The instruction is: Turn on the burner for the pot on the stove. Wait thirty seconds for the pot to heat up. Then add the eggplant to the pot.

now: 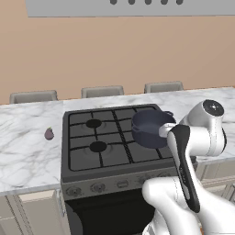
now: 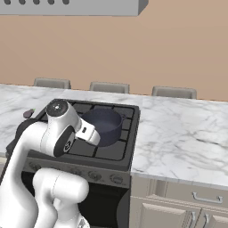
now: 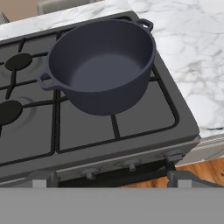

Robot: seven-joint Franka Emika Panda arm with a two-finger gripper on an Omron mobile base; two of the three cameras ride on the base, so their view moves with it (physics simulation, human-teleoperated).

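The dark blue-grey pot [image 1: 151, 127] [image 2: 102, 126] [image 3: 101, 65] stands empty on the right rear part of the stove [image 1: 114, 156] [image 2: 128, 136] [image 3: 144, 118]. The burners I can see show no flame. The small purple eggplant [image 1: 49, 133] [image 2: 29, 113] lies on the marble counter left of the stove. My gripper [image 3: 111, 179] hovers above the stove's front right edge, open and empty, looking down at the pot and at the front knobs [image 3: 131, 165] [image 1: 97, 187]. In the base views my bent arm covers the hand.
Marble counter [image 1: 27, 156] [image 2: 182, 133] runs on both sides of the stove. Three chair backs [image 1: 102, 91] stand behind the counter. A range hood [image 2: 71, 6] hangs overhead. Cabinet drawers [image 2: 196, 198] sit below the right counter.
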